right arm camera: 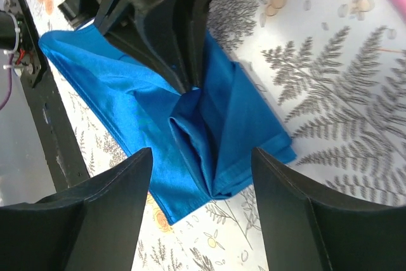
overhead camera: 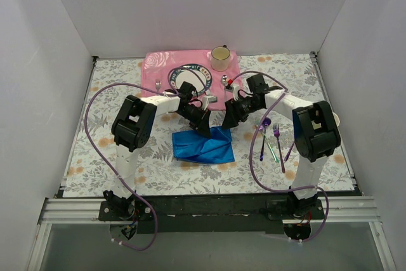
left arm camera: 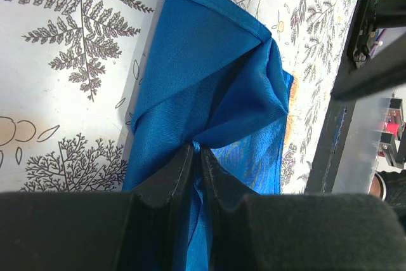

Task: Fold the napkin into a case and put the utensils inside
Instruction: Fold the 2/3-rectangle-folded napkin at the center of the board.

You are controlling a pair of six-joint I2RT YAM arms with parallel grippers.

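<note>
Blue napkin (overhead camera: 203, 146) pinched in left hand (left arm camera: 196, 149), under spread right hand (right arm camera: 202, 157); pull taut toward 6 o'clock, then crease.

— Where does the napkin (overhead camera: 203, 146) sit?
— Mid-tabletop (overhead camera: 120, 169), nearer the arms' side.
— And behind it?
— The placemat (overhead camera: 155, 66) lies behind the napkin at the far edge. A plate (overhead camera: 190, 78) lies on the placemat, and a cup (overhead camera: 220, 58) stands on it behind and right of the plate.
— To the right of the napkin?
— The utensils (overhead camera: 273, 141) lie together on the tabletop, apart from the napkin.
— The arms?
— The left end effector (left arm camera: 197, 150) meets the napkin at its far edge, pinching a fold. The right end effector (right arm camera: 202, 152) hangs over the napkin's far right part, fingers spread to either side of the folds, not touching.
</note>
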